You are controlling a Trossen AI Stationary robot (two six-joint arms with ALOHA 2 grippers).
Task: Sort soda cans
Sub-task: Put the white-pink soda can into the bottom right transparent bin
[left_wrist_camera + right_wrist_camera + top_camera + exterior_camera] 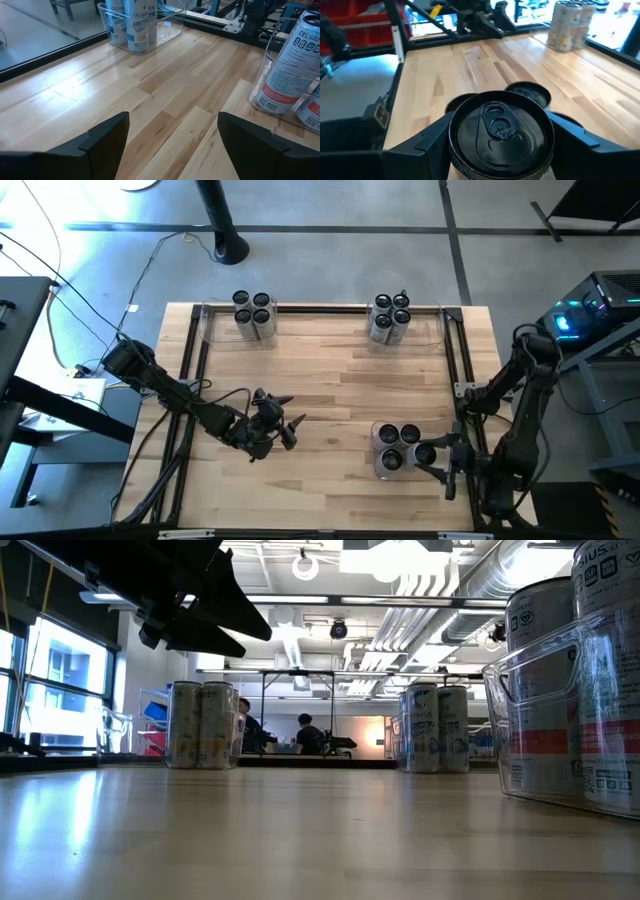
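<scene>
High view: the bench holds three bins of cans — two at the far corners with four each, one near-right with three. The right hand grips a can there; the left hand hangs released. Sorting looks nearly finished.

"CELSIUS" on soda can, "ARCTIC" on can

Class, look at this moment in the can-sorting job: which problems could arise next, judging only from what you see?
1. The right gripper holds one soda can raised above three others in the near bin; lowering it could knock or tip its neighbours.
2. Its fingers sit near the can's top, so the can might swing or slip.
3. The left gripper hovers open mid-table, a possible obstacle for a carried can.
</scene>
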